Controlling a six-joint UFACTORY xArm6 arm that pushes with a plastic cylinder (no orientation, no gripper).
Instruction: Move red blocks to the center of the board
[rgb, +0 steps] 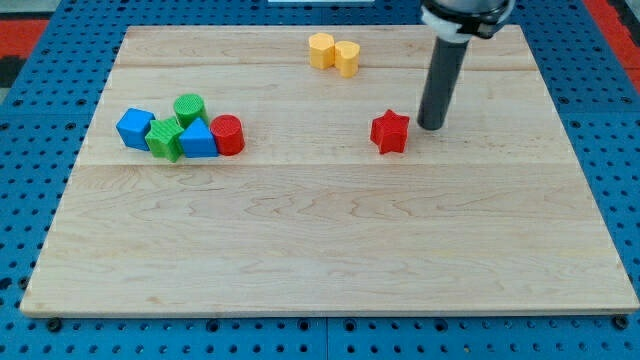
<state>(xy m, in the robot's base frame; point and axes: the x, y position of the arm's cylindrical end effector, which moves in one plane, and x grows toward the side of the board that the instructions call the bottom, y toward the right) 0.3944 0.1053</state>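
Red star block (389, 132) sits right of the table's (300, 260) centre, with our tip (432, 126) just beside it on the view's right; we have no fingers, only a rod. We should push it leftward and slightly down, then fetch the red cylinder (228, 134) touching the blue block (198, 139) at the left cluster.

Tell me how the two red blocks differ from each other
The red star has points; the red cylinder is round. The star stands alone by my tip, which is just to its right in the view; the cylinder sits far left, against the blue triangle in a cluster. Both are red and similar in size.
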